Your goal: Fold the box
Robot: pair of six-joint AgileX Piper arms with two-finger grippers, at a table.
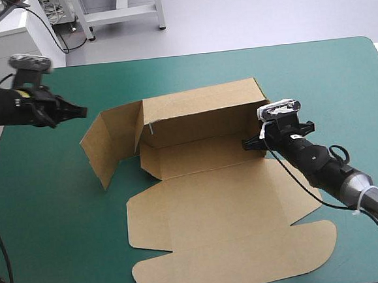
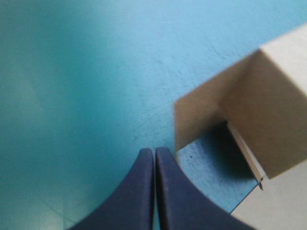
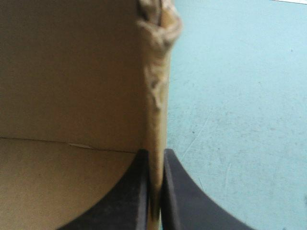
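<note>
The brown box (image 1: 221, 217) sits in the middle of the teal-green bench (image 1: 46, 238), half built. Its back wall and left side flap stand up, and the lid lies flat toward the near edge. The right claw (image 1: 247, 143) pinches an upright wall at the box's right end, the board squeezed tight in it. The left claw (image 1: 80, 111) hangs just beside the raised left flap, pressed together on nothing.

The left claw (image 2: 154, 152) sits at the end of a roughly level forearm, black fingers pressed together into one point, apparently held aloft. The right claw (image 3: 154, 155), its arm stretched forward and low, pinches a wall of the box (image 3: 157, 105) between nearly touching fingers
</note>
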